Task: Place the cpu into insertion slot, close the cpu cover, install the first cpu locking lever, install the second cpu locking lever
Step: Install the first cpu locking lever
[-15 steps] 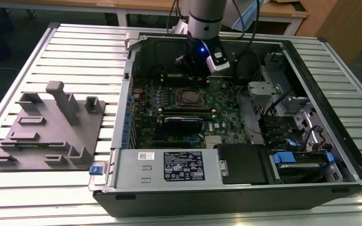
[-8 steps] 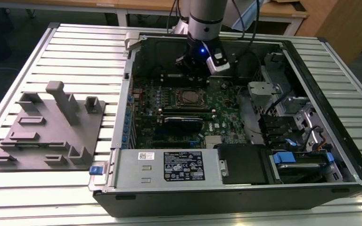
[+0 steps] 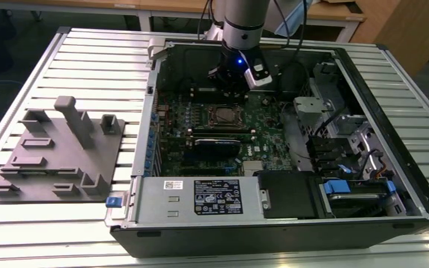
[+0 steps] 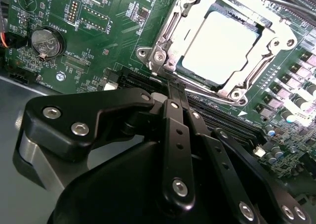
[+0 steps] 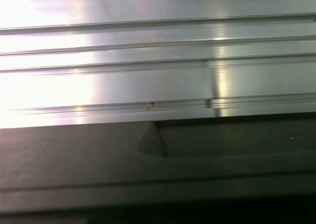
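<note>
An open computer case lies on the slatted table. On its green board sits the insertion slot, with the cpu lying in it, silver top up. The cpu cover, a silvery frame, lies flat around the chip. A thin metal lever runs along the frame's edge nearest my fingers. My gripper hangs inside the case just behind the slot in the exterior view. In the second wrist view my gripper is shut with nothing in it, its tips a short way from the cover's corner.
A power supply box with a black label fills the case's near end. A black card crosses the board below the slot. A grey fixture block stands on the table at the exterior view's left. A coin battery sits on the board.
</note>
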`<state>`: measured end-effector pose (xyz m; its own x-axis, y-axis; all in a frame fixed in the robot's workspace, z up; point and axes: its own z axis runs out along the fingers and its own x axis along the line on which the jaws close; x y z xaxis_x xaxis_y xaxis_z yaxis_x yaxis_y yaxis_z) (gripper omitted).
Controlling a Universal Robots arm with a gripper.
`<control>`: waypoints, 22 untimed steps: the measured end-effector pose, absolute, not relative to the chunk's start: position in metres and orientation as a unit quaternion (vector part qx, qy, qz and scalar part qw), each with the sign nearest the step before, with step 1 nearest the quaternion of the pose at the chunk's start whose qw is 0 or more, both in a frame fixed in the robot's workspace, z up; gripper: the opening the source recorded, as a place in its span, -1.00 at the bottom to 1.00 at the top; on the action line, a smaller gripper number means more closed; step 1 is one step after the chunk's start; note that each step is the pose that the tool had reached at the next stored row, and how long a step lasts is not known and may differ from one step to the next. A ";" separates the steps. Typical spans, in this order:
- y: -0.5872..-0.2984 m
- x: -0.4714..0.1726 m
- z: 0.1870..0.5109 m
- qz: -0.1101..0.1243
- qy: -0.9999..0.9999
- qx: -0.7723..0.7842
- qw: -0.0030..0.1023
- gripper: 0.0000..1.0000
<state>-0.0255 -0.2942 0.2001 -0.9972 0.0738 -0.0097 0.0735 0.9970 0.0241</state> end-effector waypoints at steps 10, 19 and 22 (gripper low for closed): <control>-0.294 -0.024 0.200 0.012 0.999 0.037 0.005 -0.80; -0.295 -0.024 0.200 0.012 0.999 0.037 0.005 -0.80; -0.295 -0.024 0.200 0.012 0.999 0.037 0.005 -0.80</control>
